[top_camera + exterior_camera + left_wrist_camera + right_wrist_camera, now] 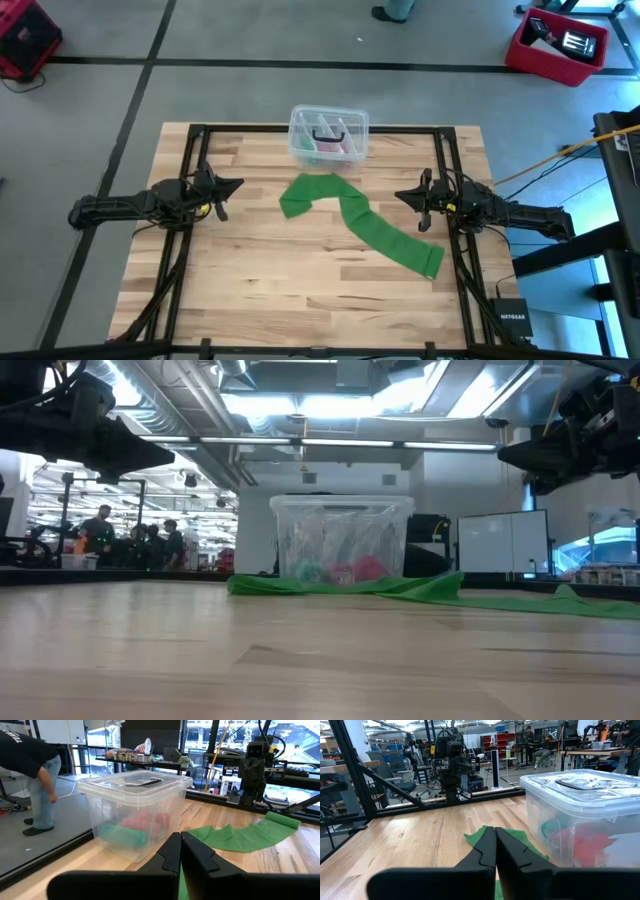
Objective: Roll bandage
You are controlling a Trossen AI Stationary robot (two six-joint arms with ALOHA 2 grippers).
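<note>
High view: bandage (362, 223) flat on the wooden table (300, 300), not rolled, a long green strip bent like a wave. One end close in front of the clear box (328, 136), other end down by the right arm. Nothing touching it.

Low view: only a thin green line of the bandage (430, 588) seen from the side, so shape hard to tell. Right end cut off by the picture edge.

Box shut with a lid, at the far side of the table. Pink and green lumps inside, cloudy through the plastic, so hard to say what they are.

Left gripper (237, 185) near the left side of the table, well apart from the bandage, pointing at the middle. Jaws closed, holding nothing, fingers pressed together in the left wrist view (181, 851). Tips hiding a bit of green cloth behind them.

Right gripper (400, 195) near the right side, close to the strip but not on it. Jaws closed too, empty, seen together in the right wrist view (495, 845). Part of the green end hidden behind them.

Both arms high and dark in the low view, tips not easy to see.

A person (30, 770) bending over beyond the table, head cut off. More people (130, 538) far back, small and blurry.
</note>
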